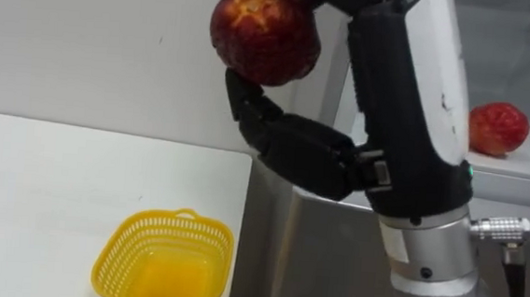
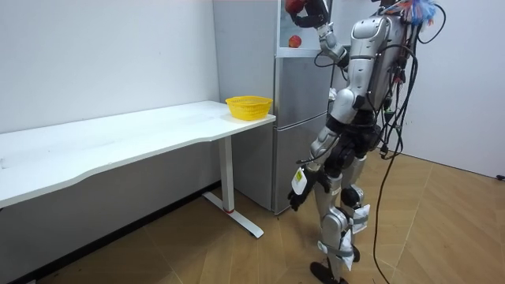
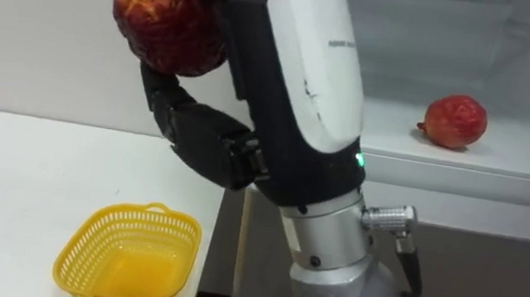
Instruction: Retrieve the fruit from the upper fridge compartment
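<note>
A dark red round fruit (image 1: 266,32) (image 3: 169,22) is raised high in front of me, and my right hand (image 1: 302,156) (image 3: 209,140) is shut on it, fingers and thumb curled round it from below and behind. In the room view the fruit (image 2: 296,6) and that hand (image 2: 316,12) are level with the open upper fridge compartment. A second red fruit (image 1: 498,127) (image 3: 454,120) (image 2: 294,41) lies on the white fridge shelf (image 1: 525,169) to the right. My left hand (image 2: 298,181) hangs by my thigh.
A yellow mesh basket (image 1: 164,258) (image 3: 127,251) (image 2: 248,105) stands empty near the corner of the white table (image 1: 56,190) (image 2: 158,126), below and left of the held fruit. The grey fridge (image 2: 304,118) stands right beside the table's end. I stand on the wooden floor facing it.
</note>
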Motion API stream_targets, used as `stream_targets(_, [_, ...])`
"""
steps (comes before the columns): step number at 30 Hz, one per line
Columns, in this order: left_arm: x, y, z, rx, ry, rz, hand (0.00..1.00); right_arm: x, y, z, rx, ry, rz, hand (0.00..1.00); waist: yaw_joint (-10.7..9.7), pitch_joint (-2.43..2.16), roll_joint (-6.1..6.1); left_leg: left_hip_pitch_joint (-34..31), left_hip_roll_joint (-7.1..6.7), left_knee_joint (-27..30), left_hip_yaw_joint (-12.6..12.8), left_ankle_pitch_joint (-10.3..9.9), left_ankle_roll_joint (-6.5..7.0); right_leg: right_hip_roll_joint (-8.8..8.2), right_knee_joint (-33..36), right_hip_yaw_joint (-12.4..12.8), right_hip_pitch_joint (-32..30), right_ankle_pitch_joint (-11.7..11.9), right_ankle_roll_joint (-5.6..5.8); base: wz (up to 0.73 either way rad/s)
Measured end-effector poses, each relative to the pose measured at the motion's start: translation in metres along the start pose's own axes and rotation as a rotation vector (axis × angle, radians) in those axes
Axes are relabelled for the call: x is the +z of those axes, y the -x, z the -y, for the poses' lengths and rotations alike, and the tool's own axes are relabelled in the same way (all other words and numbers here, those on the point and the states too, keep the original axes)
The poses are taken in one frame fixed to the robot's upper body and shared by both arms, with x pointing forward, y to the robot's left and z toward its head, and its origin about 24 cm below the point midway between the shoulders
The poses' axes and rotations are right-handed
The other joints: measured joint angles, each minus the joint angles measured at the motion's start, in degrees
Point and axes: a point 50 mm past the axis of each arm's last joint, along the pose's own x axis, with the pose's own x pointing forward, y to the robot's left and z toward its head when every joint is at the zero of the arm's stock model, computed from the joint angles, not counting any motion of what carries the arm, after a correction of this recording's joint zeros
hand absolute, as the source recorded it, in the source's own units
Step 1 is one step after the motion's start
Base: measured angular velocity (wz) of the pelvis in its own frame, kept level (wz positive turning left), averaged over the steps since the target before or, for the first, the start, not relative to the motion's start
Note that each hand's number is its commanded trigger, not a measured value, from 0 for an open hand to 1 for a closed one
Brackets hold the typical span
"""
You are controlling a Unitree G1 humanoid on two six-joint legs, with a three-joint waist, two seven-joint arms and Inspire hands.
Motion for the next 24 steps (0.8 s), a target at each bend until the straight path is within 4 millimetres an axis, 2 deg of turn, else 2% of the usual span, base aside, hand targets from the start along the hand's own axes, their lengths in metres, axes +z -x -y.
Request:
stream_targets(4, [-0.005,0.0,0.001,-0.006,0.0,-0.018,0.0,-0.001,0.004,-0.006,0.02,0.052,0.024,1.0,0.8,0.72,-1.17,0.0,0.0,-0.1,-0.1,0.0,0.0,-0.02,0.3,-0.1,0.0,0.0,0.0,0.01])
stream_targets(6, [-0.005,0.0,0.001,-0.007,0.0,-0.021,0.0,-0.006,0.007,-0.011,0.05,0.081,0.02,1.0,1.2,0.89,-1.65,-0.3,-0.01,0.2,-0.2,-0.1,-0.01,-0.06,0.4,-0.3,-0.1,0.0,0.0,0.05])
stream_targets(12, [-0.005,0.0,-0.001,-0.016,-0.002,-0.02,0.0,-0.023,0.024,-0.037,0.214,0.155,-0.029,1.0,2.7,0.75,-1.94,-1.2,-0.33,0.8,-1.4,-0.3,0.11,-0.51,0.4,-1.6,-0.2,0.0,0.07,0.1])
stream_targets(14, [-0.006,0.0,-0.001,-0.015,0.015,-0.023,0.0,-0.028,0.03,-0.045,0.264,0.159,-0.057,1.0,3.3,0.63,-2.11,-1.2,-0.25,0.9,-1.7,-0.3,0.11,-0.57,0.3,-2.7,0.0,0.0,0.08,0.08])
stream_targets(18, [-0.008,0.001,-0.001,-0.013,0.063,-0.03,0.0,-0.034,0.038,-0.054,0.329,0.158,-0.093,1.0,3.4,0.56,-2.18,-0.9,-0.24,1.1,-2.7,-0.3,0.11,-0.6,-0.3,-4.1,0.9,0.0,0.08,0.14])
stream_targets(24, [-0.009,0.001,-0.003,-0.008,0.073,-0.03,0.0,-0.049,0.053,-0.065,0.402,0.176,-0.166,1.0,4.5,0.51,-2.25,-1.0,-0.25,0.9,-2.9,-0.3,0.11,-0.65,-0.3,-4.2,0.9,0.0,0.08,0.01])
